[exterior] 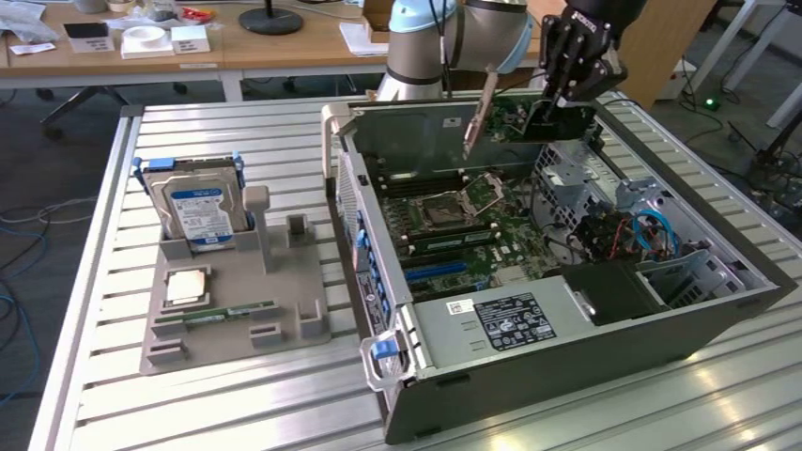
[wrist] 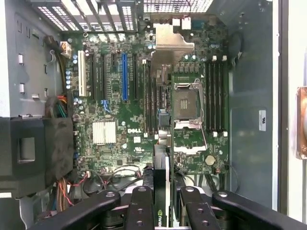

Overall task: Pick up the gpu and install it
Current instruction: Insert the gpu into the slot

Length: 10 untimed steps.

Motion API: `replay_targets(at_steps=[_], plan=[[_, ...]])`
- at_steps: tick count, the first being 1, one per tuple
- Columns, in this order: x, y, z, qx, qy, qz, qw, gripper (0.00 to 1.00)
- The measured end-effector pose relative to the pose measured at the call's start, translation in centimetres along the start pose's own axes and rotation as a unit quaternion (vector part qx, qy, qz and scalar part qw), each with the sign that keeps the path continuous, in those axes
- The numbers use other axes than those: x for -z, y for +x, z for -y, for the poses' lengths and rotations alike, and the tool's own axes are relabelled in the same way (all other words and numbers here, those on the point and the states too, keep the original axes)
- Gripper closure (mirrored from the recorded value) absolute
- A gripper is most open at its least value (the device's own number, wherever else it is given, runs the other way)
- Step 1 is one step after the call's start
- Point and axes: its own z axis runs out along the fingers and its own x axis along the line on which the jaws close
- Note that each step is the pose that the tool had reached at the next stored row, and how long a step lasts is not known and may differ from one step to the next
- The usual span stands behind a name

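Observation:
My gripper (exterior: 553,105) hangs over the far end of the open computer case (exterior: 701,324), shut on the gpu (exterior: 542,124), a thin dark card held edge-on. In the wrist view the gpu (wrist: 161,187) runs between my two black fingers (wrist: 142,203) and out from my gripper (wrist: 164,206) toward the green motherboard (wrist: 129,139) below. The card is above the board and apart from it. The blue expansion slot (wrist: 124,76) and the slots beside it stand bare. An empty processor socket (wrist: 186,103) lies to one side of the card.
A grey holder tray (exterior: 239,310) on the slatted table at the exterior view's left carries a hard drive (exterior: 201,211), a processor chip (exterior: 188,287) and a green memory stick (exterior: 232,313). Cables and a drive bay (exterior: 633,240) crowd the case's right part. The thin strip (exterior: 480,113) in the air is the held gpu's metal end bracket.

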Motion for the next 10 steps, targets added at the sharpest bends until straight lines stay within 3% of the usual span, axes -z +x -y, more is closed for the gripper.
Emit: replay_targets(at_steps=[1, 5, 6, 10], plan=[[-0.01, 0.00, -0.02, 0.001, 0.0026, 0.0002, 1.0000, 0.74], [-0.10, 0.01, -0.19, 0.004, 0.0202, 0.0021, 0.9998, 0.74], [-0.11, 0.01, -0.22, 0.005, 0.0229, 0.0023, 0.9997, 0.74], [-0.19, 0.02, -0.31, 0.005, 0.0234, 0.0023, 0.9997, 0.74]])
